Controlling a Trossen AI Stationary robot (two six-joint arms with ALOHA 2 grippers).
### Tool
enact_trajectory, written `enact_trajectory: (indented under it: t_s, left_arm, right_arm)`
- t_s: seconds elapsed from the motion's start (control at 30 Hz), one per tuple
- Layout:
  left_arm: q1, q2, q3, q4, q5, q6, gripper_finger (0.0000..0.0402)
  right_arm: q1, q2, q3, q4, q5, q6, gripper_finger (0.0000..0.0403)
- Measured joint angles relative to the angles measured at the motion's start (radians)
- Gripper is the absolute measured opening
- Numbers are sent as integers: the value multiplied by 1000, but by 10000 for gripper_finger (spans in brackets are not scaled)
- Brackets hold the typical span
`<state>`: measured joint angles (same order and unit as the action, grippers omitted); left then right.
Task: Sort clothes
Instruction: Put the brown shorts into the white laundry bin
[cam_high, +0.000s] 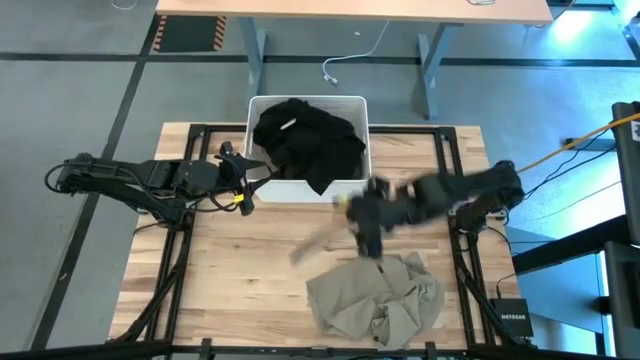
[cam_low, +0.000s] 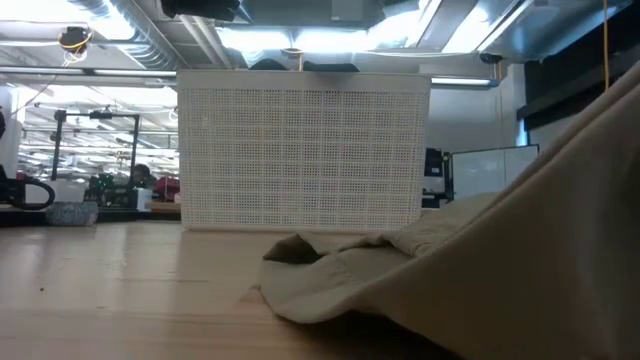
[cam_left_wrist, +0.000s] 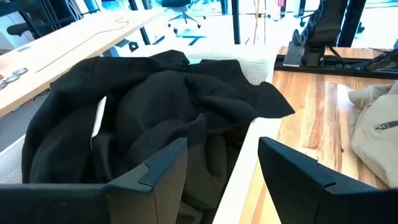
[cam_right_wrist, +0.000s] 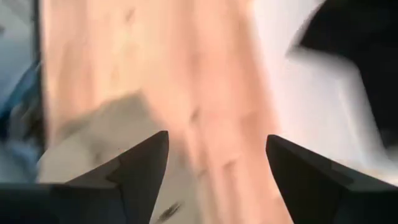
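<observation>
- Two dark, near-black jointed arms, matte casings.
- Left gripper (cam_high: 262, 180): black angular fingers with flat faces, small yellow mark near the wrist.
- Right gripper (cam_high: 372, 248): matching dark wedge-shaped fingers.
- Black cables bundled at the left arm's base.

Bright overhead light; right arm (cam_high: 450, 195) motion-blurred.

The black garment (cam_high: 305, 140) filled the white bin (cam_high: 262, 107), whose wall showed a fine perforated grid in the low view. The beige-grey garment (cam_high: 375, 298) lay plain and unpatterned on the desk (cam_high: 230, 280), pale wood with streaked grain. Both arms were dark; the left tool (cam_high: 243, 185) carried a yellow spot.
</observation>
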<state>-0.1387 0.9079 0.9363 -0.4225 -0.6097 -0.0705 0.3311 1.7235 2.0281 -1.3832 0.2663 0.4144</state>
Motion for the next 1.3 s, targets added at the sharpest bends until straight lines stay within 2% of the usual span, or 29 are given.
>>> enact_trajectory:
  t_s: [0.17, 0.43, 0.57, 0.7, 0.87, 1.0, 1.17, 1.3]
  left_arm:
    - [1, 0, 0, 0, 0, 0, 194]
    - [1, 0, 0, -1, 0, 0, 194]
    - [1, 0, 0, -3, 0, 0, 194]
    - [2, 0, 0, -4, 0, 5, 194]
    - [3, 0, 0, -4, 0, 22, 194]
    - [3, 0, 0, -3, 0, 26, 194]
    - [3, 0, 0, -5, 0, 24, 194]
    - [3, 0, 0, -7, 0, 19, 194]
  right_arm:
    - [234, 3, -104, -23, -1, 240, 287]
    - [493, 3, -226, -32, -50, 588, 287]
    - [608, 8, -309, -20, -59, 608, 287]
    - [676, 20, -427, 5, -6, 563, 287]
    - [684, 22, -617, 191, 85, 428, 287]
    - [619, 22, -773, 408, 80, 313, 287]
    - [505, 22, -943, 654, 0, 330, 287]
    - [416, 17, -1036, 748, -78, 447, 287]
